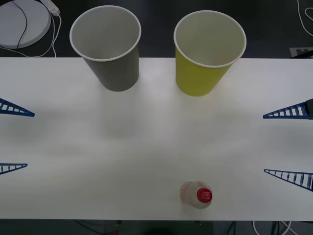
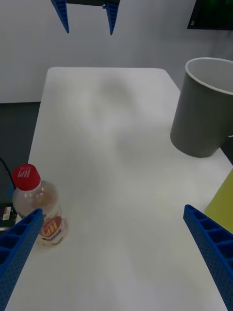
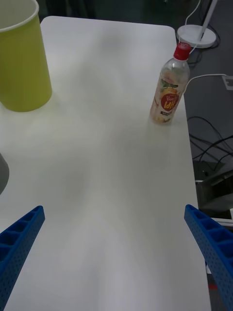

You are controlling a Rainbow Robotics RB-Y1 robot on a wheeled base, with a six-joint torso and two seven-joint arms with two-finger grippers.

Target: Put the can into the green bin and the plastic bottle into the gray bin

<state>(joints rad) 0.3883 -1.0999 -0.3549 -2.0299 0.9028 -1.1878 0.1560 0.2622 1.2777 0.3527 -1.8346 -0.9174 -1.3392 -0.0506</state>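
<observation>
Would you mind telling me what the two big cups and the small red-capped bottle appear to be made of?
The large gray cup and the large yellow-green cup look like matte paper: white inside, rolled rim. The small red-capped bottle looks like clear, glossy plastic, since its contents show through above a pale printed label.

Left gripper (image 1: pixel 13 139), right gripper (image 1: pixel 288 143): jaws wide.

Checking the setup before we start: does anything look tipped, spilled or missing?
Nothing is tipped or spilled. The plastic bottle stands upright near the table's front edge, and the gray bin and green bin stand upright at the back. The odd thing: I see no can on the table.
</observation>
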